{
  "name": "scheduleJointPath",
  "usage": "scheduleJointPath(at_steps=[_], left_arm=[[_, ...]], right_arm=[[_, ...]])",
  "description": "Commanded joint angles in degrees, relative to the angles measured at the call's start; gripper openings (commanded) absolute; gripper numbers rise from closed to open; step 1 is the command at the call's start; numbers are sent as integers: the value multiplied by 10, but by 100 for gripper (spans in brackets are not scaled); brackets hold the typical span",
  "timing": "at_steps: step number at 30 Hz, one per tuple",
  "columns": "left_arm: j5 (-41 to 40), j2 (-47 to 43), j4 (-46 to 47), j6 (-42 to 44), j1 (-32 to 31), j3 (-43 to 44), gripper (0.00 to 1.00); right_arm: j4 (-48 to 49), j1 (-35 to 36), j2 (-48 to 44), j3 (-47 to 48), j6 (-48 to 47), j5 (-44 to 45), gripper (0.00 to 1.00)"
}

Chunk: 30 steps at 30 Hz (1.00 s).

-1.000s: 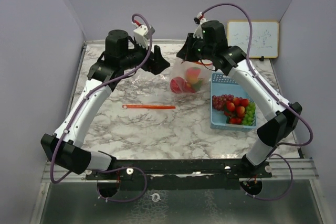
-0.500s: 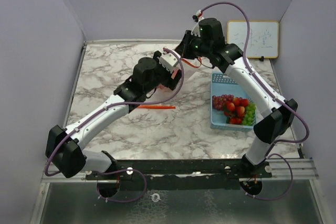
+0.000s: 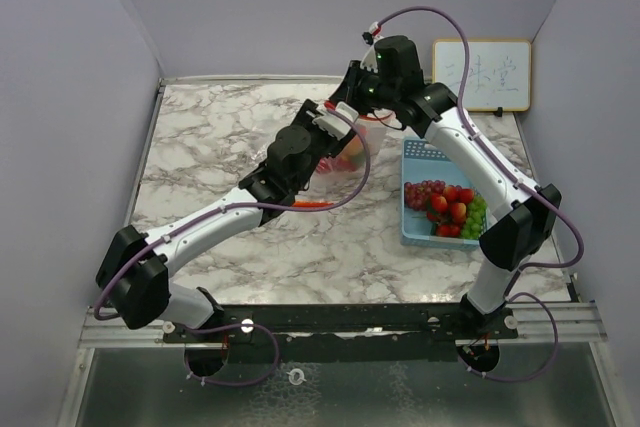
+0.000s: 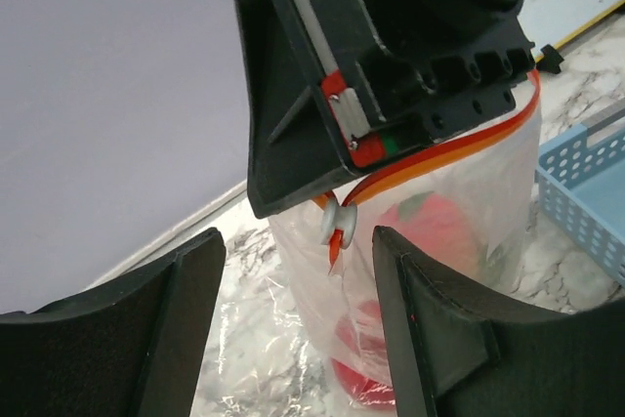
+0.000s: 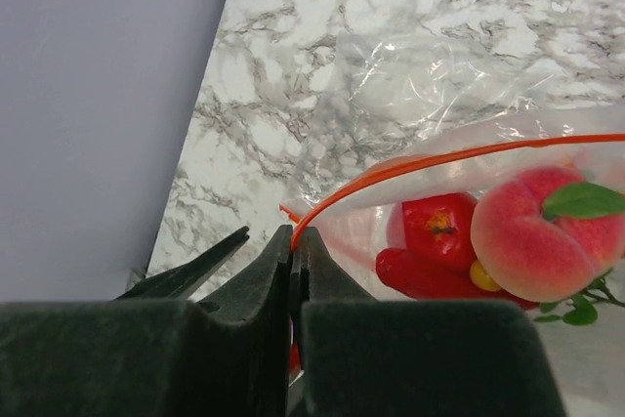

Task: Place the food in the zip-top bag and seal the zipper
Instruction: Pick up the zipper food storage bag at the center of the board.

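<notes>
- The right gripper (image 5: 293, 241) pinches one end of the orange zipper track (image 5: 469, 155) on the zip-top bag (image 3: 352, 157). Its fingers are pressed together on the plastic, and the bag's mouth is held up near the far edge of the tabletop (image 3: 220, 147), right of centre.
- The left gripper (image 4: 298, 239) faces the bag from the left-edge side with its fingers apart. The white zipper slider (image 4: 337, 227) shows in the gap between them; whether either finger touches it cannot be told.
- Inside the clear bag sit a peach (image 5: 537, 231) with a green leaf and a red fruit (image 5: 439, 225) beside it, with a red chili (image 5: 425, 275) below them.
- A light-blue basket (image 3: 425, 157) stands just right of the bag, near the right edge. In it lie purple grapes (image 3: 422, 190), small red fruits (image 3: 452, 209) and green grapes (image 3: 476, 215).
- A thin orange strip (image 3: 312, 204) lies flat near the tabletop's centre, partly hidden by the left arm (image 3: 220, 217).
- A whiteboard (image 3: 482, 74) leans upright at the far right corner.
</notes>
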Motion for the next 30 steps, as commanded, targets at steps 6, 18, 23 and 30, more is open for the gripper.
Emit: scheduleJointPath(at_steps=[6, 18, 23, 30], left_arm=[[-19, 22, 74, -12, 0, 2, 0], [22, -79, 2, -103, 26, -56, 0], [178, -102, -63, -182, 83, -59, 0], [375, -109, -147, -225, 149, -23, 0]], right_arm=[[15, 0, -24, 10, 7, -8, 2], [17, -26, -102, -72, -91, 106, 8], [83, -28, -165, -146, -186, 85, 38], [174, -32, -208, -211, -364, -76, 59]])
